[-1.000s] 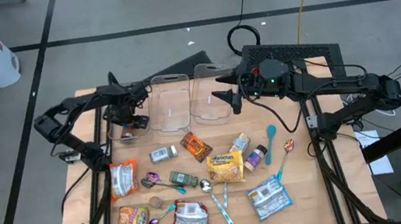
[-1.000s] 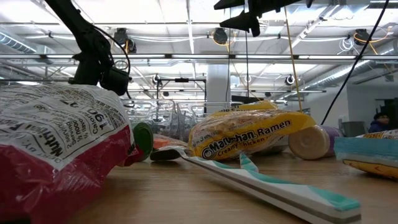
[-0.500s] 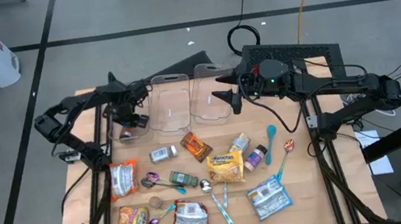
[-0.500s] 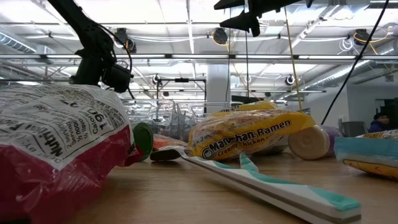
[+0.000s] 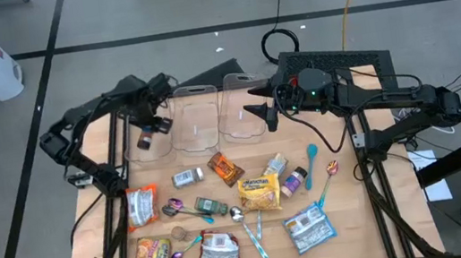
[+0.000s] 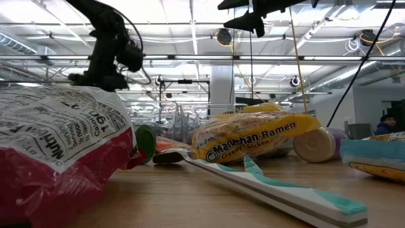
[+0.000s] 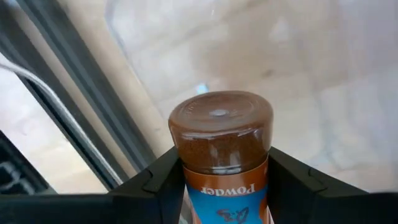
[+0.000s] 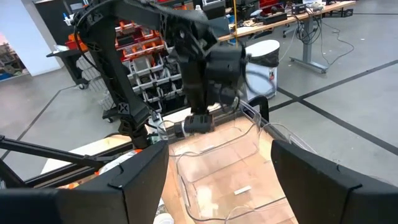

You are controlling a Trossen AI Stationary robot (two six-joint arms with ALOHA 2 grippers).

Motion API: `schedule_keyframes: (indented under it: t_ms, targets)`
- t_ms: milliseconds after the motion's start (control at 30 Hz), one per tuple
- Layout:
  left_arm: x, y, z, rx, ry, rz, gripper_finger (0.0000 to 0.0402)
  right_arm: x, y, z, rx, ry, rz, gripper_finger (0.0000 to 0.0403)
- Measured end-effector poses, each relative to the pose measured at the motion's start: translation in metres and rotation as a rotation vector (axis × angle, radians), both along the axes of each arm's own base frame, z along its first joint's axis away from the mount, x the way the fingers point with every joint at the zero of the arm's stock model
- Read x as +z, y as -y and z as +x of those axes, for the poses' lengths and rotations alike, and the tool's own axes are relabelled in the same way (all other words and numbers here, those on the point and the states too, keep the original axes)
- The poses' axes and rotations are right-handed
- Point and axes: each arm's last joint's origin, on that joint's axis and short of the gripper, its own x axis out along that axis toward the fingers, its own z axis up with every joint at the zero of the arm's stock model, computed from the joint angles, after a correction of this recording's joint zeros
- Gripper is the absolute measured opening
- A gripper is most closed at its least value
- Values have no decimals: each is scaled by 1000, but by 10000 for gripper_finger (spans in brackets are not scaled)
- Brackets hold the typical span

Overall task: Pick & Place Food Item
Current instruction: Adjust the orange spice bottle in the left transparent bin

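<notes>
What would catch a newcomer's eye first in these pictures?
Probably the left gripper, raised over one of the three clear containers at the table's far edge and clamped on a spice jar with a brown lid. Next, the clutter of food packets at the near side, above all the yellow ramen packet. The right gripper waits open over the containers.

Your left tool (image 5: 148,133) has lifted the spice jar (image 5: 145,141) out of the leftmost clear container, jaws clamped on the jar.
</notes>
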Motion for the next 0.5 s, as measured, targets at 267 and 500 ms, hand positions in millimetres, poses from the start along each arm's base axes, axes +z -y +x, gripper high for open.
schedule_keyframes:
  t_ms: [267, 500]
  targets:
    - [64, -6, 9, -5, 284, 164, 184, 0, 0, 0, 5, -10, -37, 279]
    - [116, -3, 12, 54, 770, 294, 184, 3, -5, 6, -11, 21, -135, 279]
